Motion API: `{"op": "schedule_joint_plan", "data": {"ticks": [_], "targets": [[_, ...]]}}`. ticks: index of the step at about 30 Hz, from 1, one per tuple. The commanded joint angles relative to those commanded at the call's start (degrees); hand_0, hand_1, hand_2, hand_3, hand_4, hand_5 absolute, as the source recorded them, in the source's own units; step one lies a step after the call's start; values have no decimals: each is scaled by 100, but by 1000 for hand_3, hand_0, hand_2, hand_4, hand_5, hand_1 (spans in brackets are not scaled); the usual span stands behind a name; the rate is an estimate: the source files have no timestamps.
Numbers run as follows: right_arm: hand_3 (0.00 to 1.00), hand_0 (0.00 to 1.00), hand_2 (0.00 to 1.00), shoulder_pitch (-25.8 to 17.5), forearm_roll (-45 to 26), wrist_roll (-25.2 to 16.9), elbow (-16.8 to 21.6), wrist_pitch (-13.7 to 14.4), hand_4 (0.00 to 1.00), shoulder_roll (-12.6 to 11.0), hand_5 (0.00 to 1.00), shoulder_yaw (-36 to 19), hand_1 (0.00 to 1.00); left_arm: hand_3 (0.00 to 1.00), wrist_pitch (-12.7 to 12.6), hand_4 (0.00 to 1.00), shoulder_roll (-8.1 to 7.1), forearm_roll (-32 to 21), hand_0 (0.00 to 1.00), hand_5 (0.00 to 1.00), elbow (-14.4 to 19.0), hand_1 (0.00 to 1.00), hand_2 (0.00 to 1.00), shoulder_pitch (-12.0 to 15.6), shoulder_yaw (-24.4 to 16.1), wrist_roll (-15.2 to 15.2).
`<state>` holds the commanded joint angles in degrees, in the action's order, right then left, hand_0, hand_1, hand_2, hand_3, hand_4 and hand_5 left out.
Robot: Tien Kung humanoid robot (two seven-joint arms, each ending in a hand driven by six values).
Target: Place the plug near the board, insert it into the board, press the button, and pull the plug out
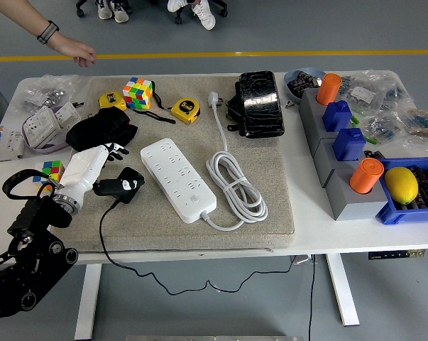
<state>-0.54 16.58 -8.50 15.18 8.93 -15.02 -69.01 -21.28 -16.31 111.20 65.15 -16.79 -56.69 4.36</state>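
Grey mat (270,206) on the white table: carries the task items.
White power board (179,180): lies diagonally on the mat, sockets empty, its own cord coiled beside it.
Left hand (93,165): white-shelled, at the mat's left edge, fingers loosely spread, gripping nothing.
Black plug (119,185): flat on the mat, just left of the board, just beside the hand.
Progress, as judged: plug placed near board; insertion, button press and pull-out remain.
Person's hand (77,51): beyond the far edge, clear of everything.
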Motion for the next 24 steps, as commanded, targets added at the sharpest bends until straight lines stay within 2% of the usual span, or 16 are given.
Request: {"op": "schedule_joint_plan", "data": {"ticks": [2,4,5,10,11,12,16,17,24], "targets": [[504,548,519,-1,-34,3,-13,-1,808,-2,341,40,565,720,-185,998,-5,-254,475,525,20,642,672,56,-121,-272],[504,548,519,-2,-88,11,-34,-5,808,-5,341,99,565,720,-240,998,-6,-654,475,525,28,642,672,101,-224,-591],[504,549,519,4,-158,26,-63,-13,809,-4,342,169,565,639,-268,998,-6,-915,367,494,6,495,530,125,-272,-826],[504,549,519,35,-303,44,-120,-28,809,21,342,309,565,639,-173,998,-9,-2106,367,494,-77,495,530,162,-365,-1553],[504,549,519,41,-323,45,-129,-26,810,26,343,326,566,581,-95,891,-9,-2330,291,385,-77,352,469,176,-404,-1698],[504,549,519,47,-345,47,-138,-24,810,30,343,343,566,581,-5,891,-12,-2591,291,385,-72,352,469,185,-432,-1806],[504,549,519,54,-428,113,-171,-47,810,48,343,421,566,581,397,891,-39,-3522,291,385,-37,352,469,192,-464,-1923],[505,551,522,54,-453,172,-180,-79,811,54,345,457,570,573,456,843,-42,-3782,274,331,-25,321,457,192,-474,-1919],[509,553,526,128,-689,341,-246,-172,816,91,344,728,576,573,503,819,-63,-5386,286,312,94,319,456,250,-720,-1862]]}}
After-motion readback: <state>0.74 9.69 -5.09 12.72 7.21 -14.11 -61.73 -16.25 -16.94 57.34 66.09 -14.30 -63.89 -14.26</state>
